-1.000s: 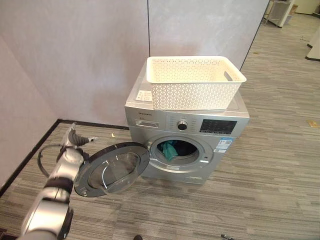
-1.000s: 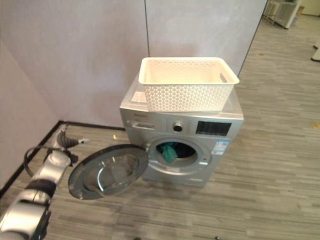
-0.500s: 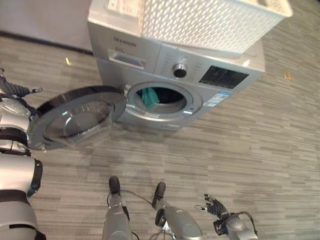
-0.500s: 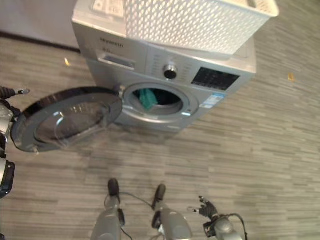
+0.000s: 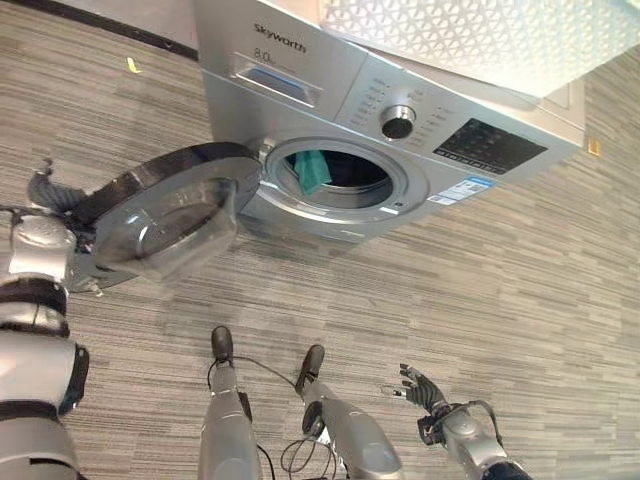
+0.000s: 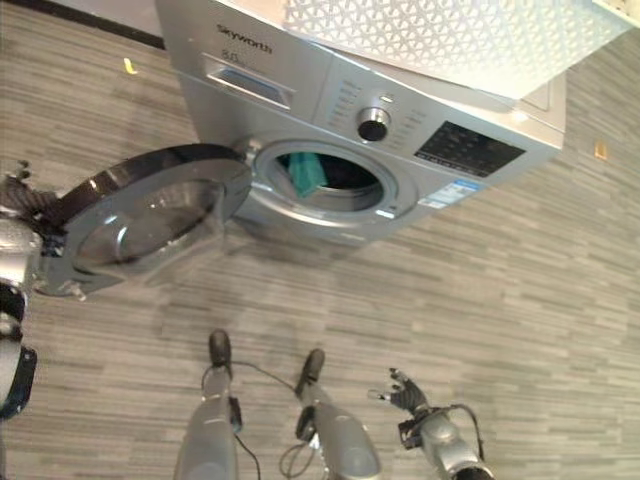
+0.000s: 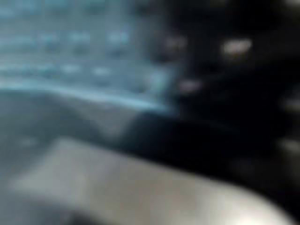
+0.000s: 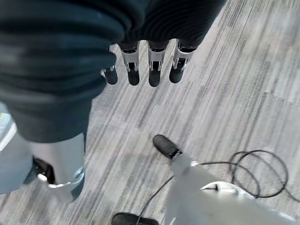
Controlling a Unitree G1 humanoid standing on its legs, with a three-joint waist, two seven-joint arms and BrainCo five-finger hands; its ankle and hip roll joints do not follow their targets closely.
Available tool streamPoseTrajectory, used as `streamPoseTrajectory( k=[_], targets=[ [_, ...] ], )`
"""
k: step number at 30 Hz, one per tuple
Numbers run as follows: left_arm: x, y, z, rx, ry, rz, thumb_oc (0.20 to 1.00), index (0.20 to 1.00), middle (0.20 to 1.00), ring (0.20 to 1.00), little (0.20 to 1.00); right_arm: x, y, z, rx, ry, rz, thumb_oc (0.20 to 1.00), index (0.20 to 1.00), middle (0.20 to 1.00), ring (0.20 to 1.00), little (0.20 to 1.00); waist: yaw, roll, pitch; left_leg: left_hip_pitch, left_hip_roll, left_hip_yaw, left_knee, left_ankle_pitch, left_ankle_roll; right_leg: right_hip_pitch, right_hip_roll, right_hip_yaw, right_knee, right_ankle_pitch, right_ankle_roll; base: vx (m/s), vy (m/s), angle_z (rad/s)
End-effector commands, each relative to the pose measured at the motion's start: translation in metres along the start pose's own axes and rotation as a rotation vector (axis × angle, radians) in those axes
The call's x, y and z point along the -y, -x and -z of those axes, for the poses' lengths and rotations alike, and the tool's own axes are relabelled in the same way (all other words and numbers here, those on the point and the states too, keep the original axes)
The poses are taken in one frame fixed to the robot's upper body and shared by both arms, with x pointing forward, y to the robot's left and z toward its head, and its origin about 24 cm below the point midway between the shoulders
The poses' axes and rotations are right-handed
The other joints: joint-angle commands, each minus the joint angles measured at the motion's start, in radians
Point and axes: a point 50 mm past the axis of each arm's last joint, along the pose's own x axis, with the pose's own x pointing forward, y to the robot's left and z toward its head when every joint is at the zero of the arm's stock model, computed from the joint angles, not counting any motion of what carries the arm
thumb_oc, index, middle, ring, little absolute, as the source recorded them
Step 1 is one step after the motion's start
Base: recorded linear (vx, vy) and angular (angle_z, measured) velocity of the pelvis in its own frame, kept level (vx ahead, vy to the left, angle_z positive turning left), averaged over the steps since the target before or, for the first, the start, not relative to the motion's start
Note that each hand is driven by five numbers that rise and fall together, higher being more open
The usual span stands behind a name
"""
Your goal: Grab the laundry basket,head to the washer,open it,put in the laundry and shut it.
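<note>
The silver washer [image 5: 420, 110] stands ahead with its round door [image 5: 170, 215] swung open to the left. A teal piece of laundry [image 5: 313, 170] hangs inside the drum opening. The white lattice laundry basket [image 5: 480, 35] rests on top of the washer. My left hand [image 5: 45, 192] is at the door's outer rim, on its far side, with its fingers spread. My right hand [image 5: 422, 385] hangs low at the right over the floor, fingers [image 8: 154, 70] straight and holding nothing.
Grey wood-look floor [image 5: 520, 280] stretches in front of and to the right of the washer. A dark skirting strip [image 5: 120, 30] runs along the wall at the upper left. A small yellow scrap [image 5: 132, 64] lies on the floor nearby.
The camera has tilted down and moved closer to the washer. My left hand, apart from the door a second ago, is now against its rim.
</note>
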Motion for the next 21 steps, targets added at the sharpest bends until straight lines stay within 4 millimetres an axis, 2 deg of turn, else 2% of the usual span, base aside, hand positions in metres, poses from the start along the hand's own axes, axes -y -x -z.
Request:
streamPoseTrajectory(
  k=[1, 2, 4, 6, 9, 10, 11, 12, 13, 16, 19, 20, 21],
  targets=[
    [0.131, 0.066, 0.053, -0.081, 0.208, 0.456, 1.0, 1.0, 1.0, 1.0, 1.0, 0.024, 0.012, 0.017, -0.047, 0.01, 0.081, 1.0, 1.0, 1.0, 1.0, 1.0, -0.012, 0.052, -0.064, 0.053, 0.013, 0.021, 0.064, -0.129, -0.002, 0.004, -0.099, 0.023, 0.052, -0.012, 0.091, 0.06, 0.118, 0.01],
    [0.148, 0.089, 0.064, -0.106, 0.256, 0.552, 1.0, 1.0, 1.0, 1.0, 1.0, 0.032, 0.014, 0.019, -0.057, 0.019, 0.1, 1.0, 1.0, 1.0, 1.0, 1.0, -0.006, 0.068, -0.076, 0.073, 0.008, 0.027, 0.056, -0.129, 0.0, 0.016, -0.1, 0.027, 0.054, -0.017, 0.09, 0.06, 0.117, -0.04],
    [0.172, 0.118, 0.072, -0.155, 0.358, 0.668, 1.0, 1.0, 1.0, 1.0, 1.0, 0.04, 0.015, 0.02, -0.075, 0.034, 0.118, 1.0, 1.0, 1.0, 1.0, 1.0, -0.004, 0.088, -0.094, 0.101, 0.003, 0.032, 0.046, -0.13, 0.003, 0.031, -0.101, 0.031, 0.056, -0.024, 0.089, 0.1, 0.056, -0.12],
    [0.195, 0.141, 0.068, -0.176, 0.443, 0.789, 1.0, 1.0, 1.0, 1.0, 1.0, 0.047, 0.017, 0.024, -0.098, 0.054, 0.131, 1.0, 1.0, 1.0, 1.0, 1.0, -0.003, 0.109, -0.112, 0.136, 0.0, 0.036, 0.03, -0.128, 0.004, 0.049, -0.103, 0.039, 0.059, -0.032, 0.089, 0.1, 0.032, -0.13],
    [0.232, 0.16, 0.042, -0.159, 0.557, 0.904, 1.0, 1.0, 1.0, 1.0, 1.0, 0.046, 0.017, 0.033, -0.14, 0.06, 0.142, 1.0, 1.0, 1.0, 1.0, 1.0, -0.016, 0.122, -0.141, 0.173, -0.005, 0.039, 0.012, -0.127, 0.004, 0.074, -0.1, 0.047, 0.058, -0.042, 0.088, 0.1, -0.025, -0.2],
    [0.266, 0.166, -0.003, -0.065, 0.575, 0.995, 1.0, 1.0, 1.0, 1.0, 1.0, 0.04, 0.015, 0.04, -0.177, 0.06, 0.142, 1.0, 1.0, 1.0, 1.0, 1.0, -0.039, 0.128, -0.16, 0.197, -0.004, 0.039, 0.003, -0.127, 0.004, 0.089, -0.095, 0.053, 0.058, -0.052, 0.087, 0.08, -0.096, -0.08],
    [0.271, 0.166, -0.019, -0.008, 0.572, 1.007, 1.0, 1.0, 1.0, 1.0, 1.0, 0.04, 0.016, 0.044, -0.195, 0.063, 0.148, 1.0, 1.0, 1.0, 1.0, 1.0, -0.046, 0.13, -0.165, 0.203, -0.003, 0.041, 0.0, -0.126, 0.003, 0.094, -0.093, 0.053, 0.057, -0.054, 0.087, 0.06, -0.096, -0.08],
    [0.273, 0.168, -0.031, 0.029, 0.587, 1.018, 1.0, 1.0, 1.0, 1.0, 1.0, 0.039, 0.018, 0.048, -0.209, 0.07, 0.149, 1.0, 1.0, 1.0, 1.0, 1.0, -0.051, 0.131, -0.173, 0.204, -0.003, 0.043, -0.004, -0.122, 0.002, 0.095, -0.093, 0.051, 0.054, -0.053, 0.087, 0.04, -0.103, -0.15],
    [0.265, 0.169, -0.033, 0.069, 0.609, 1.025, 1.0, 1.0, 1.0, 1.0, 1.0, 0.037, 0.022, 0.06, -0.246, 0.073, 0.149, 1.0, 1.0, 1.0, 1.0, 1.0, -0.048, 0.141, -0.185, 0.213, 0.001, 0.048, -0.006, -0.122, -0.002, 0.109, -0.09, 0.044, 0.041, -0.053, 0.087, 0.03, -0.079, -0.25],
    [0.253, 0.168, -0.02, 0.084, 0.574, 0.999, 1.0, 1.0, 1.0, 1.0, 1.0, 0.034, 0.025, 0.068, -0.266, 0.066, 0.142, 1.0, 1.0, 1.0, 1.0, 1.0, -0.038, 0.146, -0.191, 0.223, 0.005, 0.051, -0.006, -0.124, -0.004, 0.12, -0.087, 0.043, 0.032, -0.054, 0.087, 0.03, -0.052, -0.16],
    [0.231, 0.17, 0.031, -0.033, 0.543, 0.916, 1.0, 1.0, 1.0, 1.0, 1.0, 0.028, 0.031, 0.081, -0.302, 0.042, 0.128, 1.0, 1.0, 1.0, 1.0, 1.0, -0.017, 0.152, -0.198, 0.24, 0.01, 0.052, -0.006, -0.126, -0.009, 0.143, -0.083, 0.04, 0.019, -0.057, 0.084, 0.03, -0.068, -0.08],
    [0.216, 0.174, 0.063, -0.115, 0.505, 0.851, 1.0, 1.0, 1.0, 1.0, 1.0, 0.022, 0.033, 0.087, -0.313, 0.026, 0.115, 1.0, 1.0, 1.0, 1.0, 1.0, -0.002, 0.156, -0.202, 0.251, 0.012, 0.048, -0.006, -0.128, -0.012, 0.16, -0.078, 0.037, 0.012, -0.064, 0.082, 0.04, -0.073, -0.05],
    [0.209, 0.177, 0.076, -0.143, 0.476, 0.829, 1.0, 1.0, 1.0, 1.0, 1.0, 0.021, 0.035, 0.09, -0.32, 0.021, 0.109, 1.0, 1.0, 1.0, 1.0, 1.0, 0.003, 0.158, -0.205, 0.252, 0.012, 0.046, -0.006, -0.128, -0.013, 0.164, -0.076, 0.035, 0.011, -0.067, 0.081, 0.02, -0.05, -0.01]
  ],
)
